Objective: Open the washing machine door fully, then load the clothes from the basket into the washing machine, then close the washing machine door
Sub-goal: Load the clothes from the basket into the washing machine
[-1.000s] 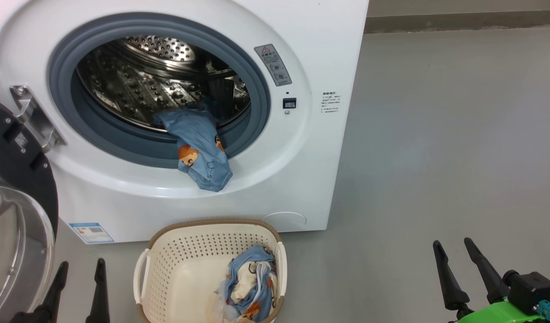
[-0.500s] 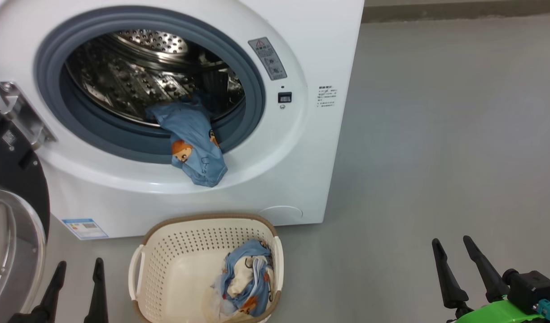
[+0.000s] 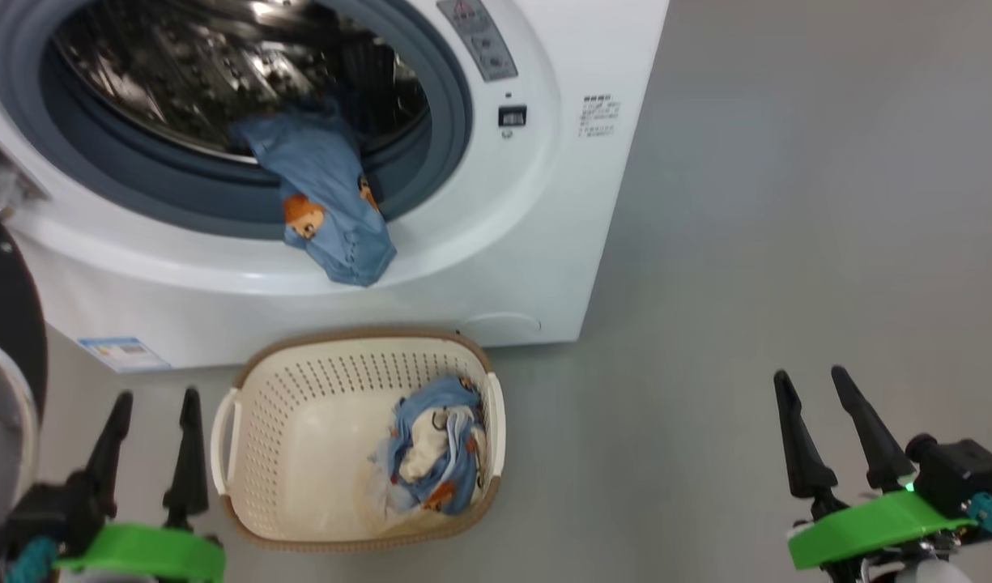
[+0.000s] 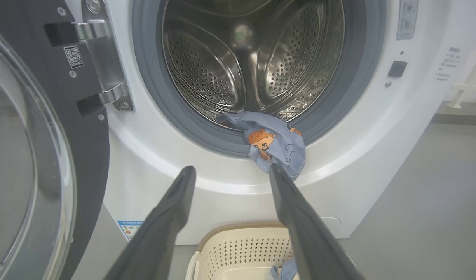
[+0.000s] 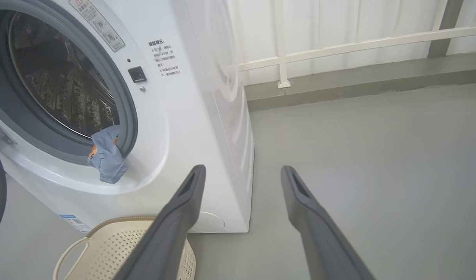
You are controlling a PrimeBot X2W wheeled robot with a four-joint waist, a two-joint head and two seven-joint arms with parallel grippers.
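Now, clothes (image 3: 431, 453) in basket (image 3: 317, 380), between left jaws and right jaws, both wide and empty

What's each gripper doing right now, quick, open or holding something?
Left gripper: open, holding nothing.
Right gripper: open, holding nothing.

Grey floor (image 3: 787, 202) — white railing (image 5: 280, 58)

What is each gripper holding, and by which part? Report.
Nothing is held. The left gripper and right gripper stand open and empty, apart from the clothes in the basket.
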